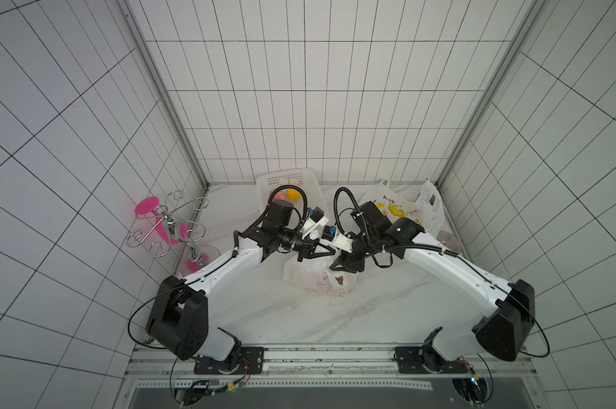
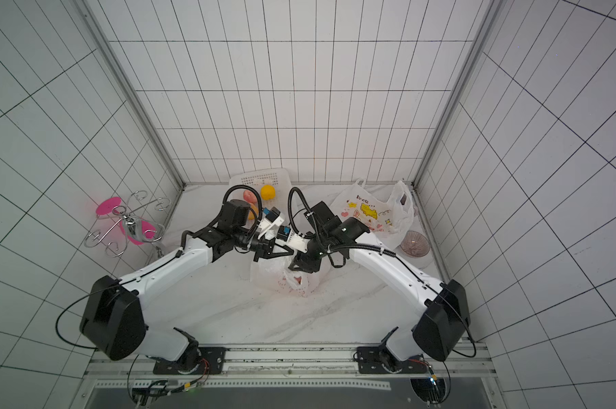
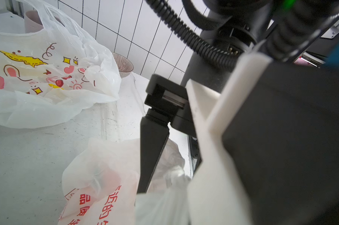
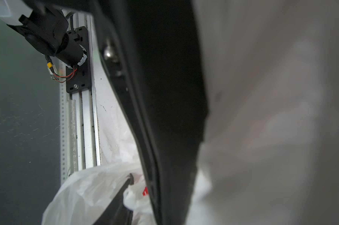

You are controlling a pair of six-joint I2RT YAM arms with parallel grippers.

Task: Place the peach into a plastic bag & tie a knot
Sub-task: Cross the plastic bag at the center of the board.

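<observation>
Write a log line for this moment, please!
peach: in red-lettered bag | left gripper: shut on bag | right gripper: grip unclear

We see a white, grey-veined worktop (image 1: 264,318). On it at twelve o'clock stands a white perforated basket (image 1: 288,175). At about one o'clock a plastic bag with cartoon prints (image 1: 398,209) lies crumpled. Near three o'clock, by the edge, sits a ribbed bowl (image 2: 414,242). At the centre rests the red-lettered bag (image 1: 299,274).
</observation>
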